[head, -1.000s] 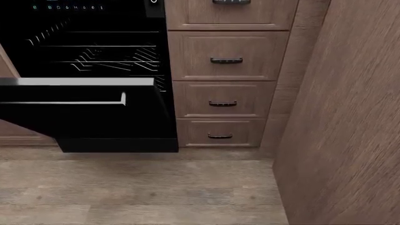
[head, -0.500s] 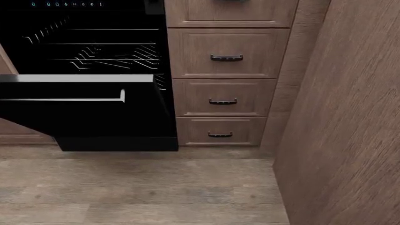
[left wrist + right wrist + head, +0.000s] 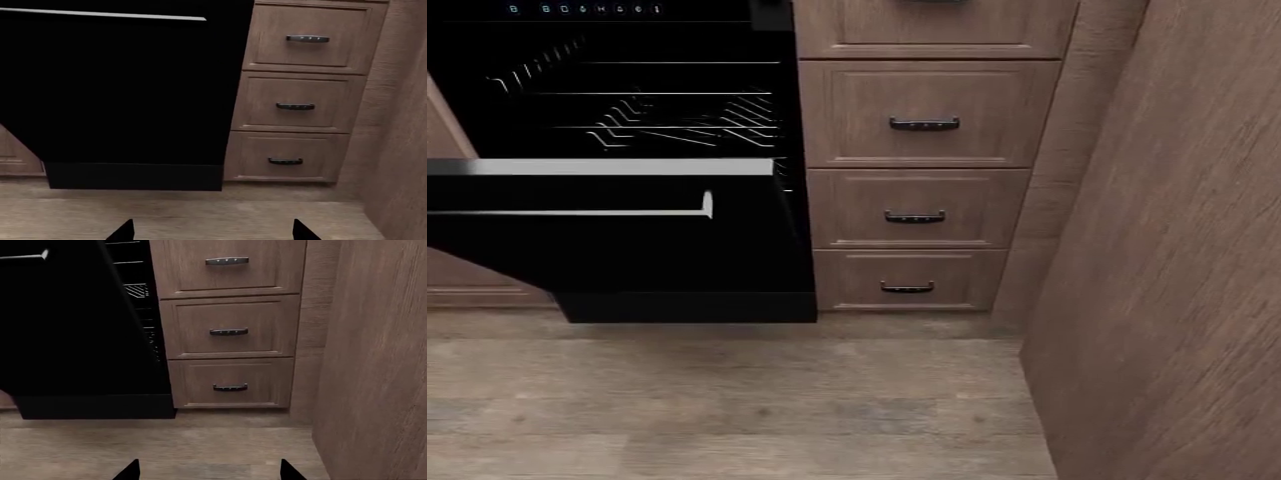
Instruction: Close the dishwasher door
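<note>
Head view: dishwasher door ajar, glossy black.

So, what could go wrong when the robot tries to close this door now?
1. The dishwasher door hangs partly open; pushing near its edge beside the wooden drawers could slip off or hit their handles.
2. Both open grippers, left and right, sit low, far from the silver bar handle, so contact may be poor.

Wood-plank floor; cabinet base with drawers and black kickplate standing on it.
</note>
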